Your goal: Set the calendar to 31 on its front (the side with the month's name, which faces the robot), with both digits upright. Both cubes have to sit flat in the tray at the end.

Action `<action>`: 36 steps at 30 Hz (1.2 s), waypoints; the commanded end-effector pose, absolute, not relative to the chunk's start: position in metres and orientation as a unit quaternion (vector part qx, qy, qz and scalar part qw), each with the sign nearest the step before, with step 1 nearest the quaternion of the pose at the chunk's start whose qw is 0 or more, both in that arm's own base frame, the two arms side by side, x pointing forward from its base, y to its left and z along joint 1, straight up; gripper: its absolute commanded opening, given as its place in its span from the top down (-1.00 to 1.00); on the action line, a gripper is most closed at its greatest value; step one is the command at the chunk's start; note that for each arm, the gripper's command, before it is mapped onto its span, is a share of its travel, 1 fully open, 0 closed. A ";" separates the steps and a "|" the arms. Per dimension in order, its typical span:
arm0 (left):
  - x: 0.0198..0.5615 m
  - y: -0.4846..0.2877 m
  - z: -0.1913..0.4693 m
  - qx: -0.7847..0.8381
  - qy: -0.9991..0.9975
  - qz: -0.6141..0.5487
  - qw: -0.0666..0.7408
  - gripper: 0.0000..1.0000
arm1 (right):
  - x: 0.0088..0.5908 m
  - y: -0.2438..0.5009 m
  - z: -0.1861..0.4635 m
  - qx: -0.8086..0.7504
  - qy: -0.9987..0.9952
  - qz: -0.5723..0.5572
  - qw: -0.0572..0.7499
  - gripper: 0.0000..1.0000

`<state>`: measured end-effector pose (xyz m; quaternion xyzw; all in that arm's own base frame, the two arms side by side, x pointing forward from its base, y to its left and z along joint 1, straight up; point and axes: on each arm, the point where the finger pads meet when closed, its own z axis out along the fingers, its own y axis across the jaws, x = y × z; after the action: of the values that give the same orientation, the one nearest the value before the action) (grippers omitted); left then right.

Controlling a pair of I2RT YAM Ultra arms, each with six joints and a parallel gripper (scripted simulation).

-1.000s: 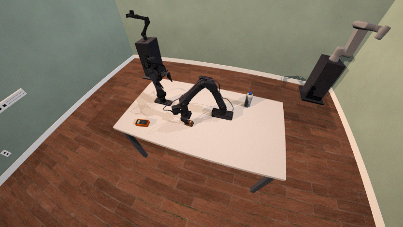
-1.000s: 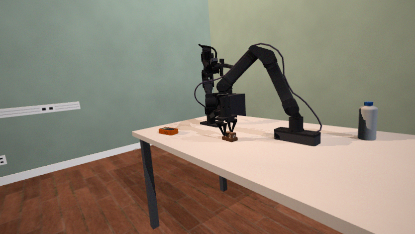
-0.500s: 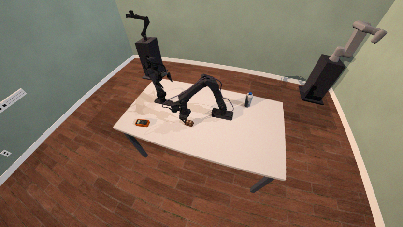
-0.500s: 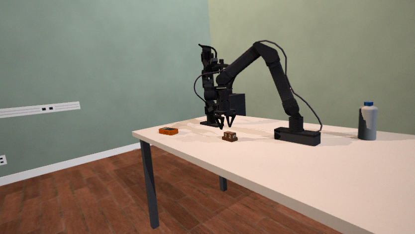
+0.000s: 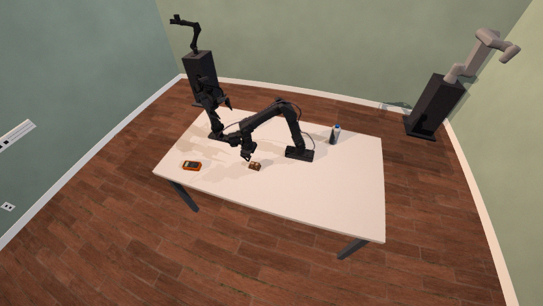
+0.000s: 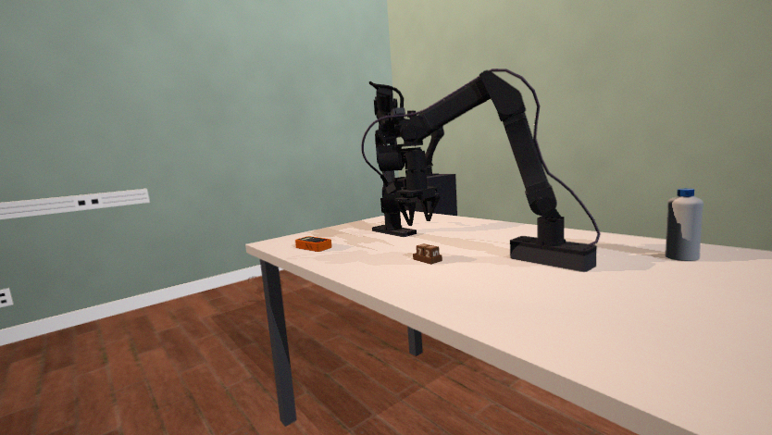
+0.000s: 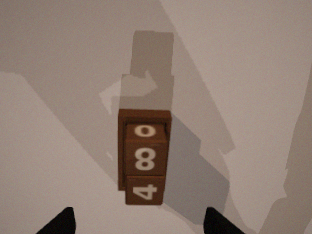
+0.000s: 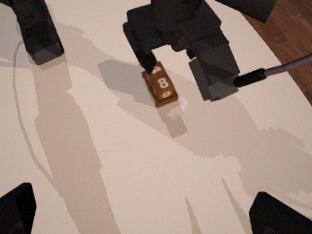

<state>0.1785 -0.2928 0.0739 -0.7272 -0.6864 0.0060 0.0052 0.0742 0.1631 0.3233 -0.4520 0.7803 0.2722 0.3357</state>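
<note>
Brown in colour, one calendar tray [image 5: 253,168] [image 6: 427,259] [image 7: 121,160] [image 8: 170,101], set down left of the middle on the white surface [image 5: 323,189] [image 6: 486,302] [image 7: 50,160] [image 8: 125,165], towards the near edge. Two cubes [image 5: 255,164] [image 6: 428,249] [image 7: 145,159] [image 8: 162,82] side by side on it, with two digits, 8 and 4, on top, and one 0 on an end face. On the side towards the exterior view, two more, seemingly 7 and 2; too small to be certain. No way to tell which side carries the month's name. Two working arms to count, both black. Above the tray, apart from it, the left end effector [image 5: 247,159] [image 6: 419,221] [image 7: 140,217] [image 8: 168,63]: two fingers parted, released, holding nothing. Raised at the far left, the right end effector [image 5: 223,108] [image 8: 147,201]: also released, two fingers wide apart, nothing between. Near left, one orange meter [image 5: 191,165] [image 6: 313,243], lying flat. Far right, one pale bottle [image 5: 334,135] [image 6: 685,227] with one blue cap, standing upright. Beyond the surface, two dark pedestals [image 5: 200,70] [image 5: 433,106], one at left and one at right, each bearing one arm.
</note>
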 end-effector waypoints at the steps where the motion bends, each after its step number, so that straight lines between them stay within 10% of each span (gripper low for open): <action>1: 0.176 -0.299 0.081 -0.728 -0.685 0.009 -0.002 -0.50 | 0.076 0.164 0.331 -0.449 0.777 0.276 0.345 -1.00; 4: 0.180 -0.304 0.081 -0.705 -0.708 0.022 -0.032 -1.00 | 0.076 0.164 0.331 -0.449 0.777 0.276 0.345 -1.00; 36: 0.150 -0.224 0.077 -0.485 -0.849 0.073 -0.196 -1.00 | 0.076 0.164 0.331 -0.449 0.777 0.276 0.345 -1.00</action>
<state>0.1479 -0.2204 0.0706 -0.4925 -0.8501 0.0678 -0.1738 0.0742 0.1631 0.3233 -0.4520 0.7803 0.2722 0.3357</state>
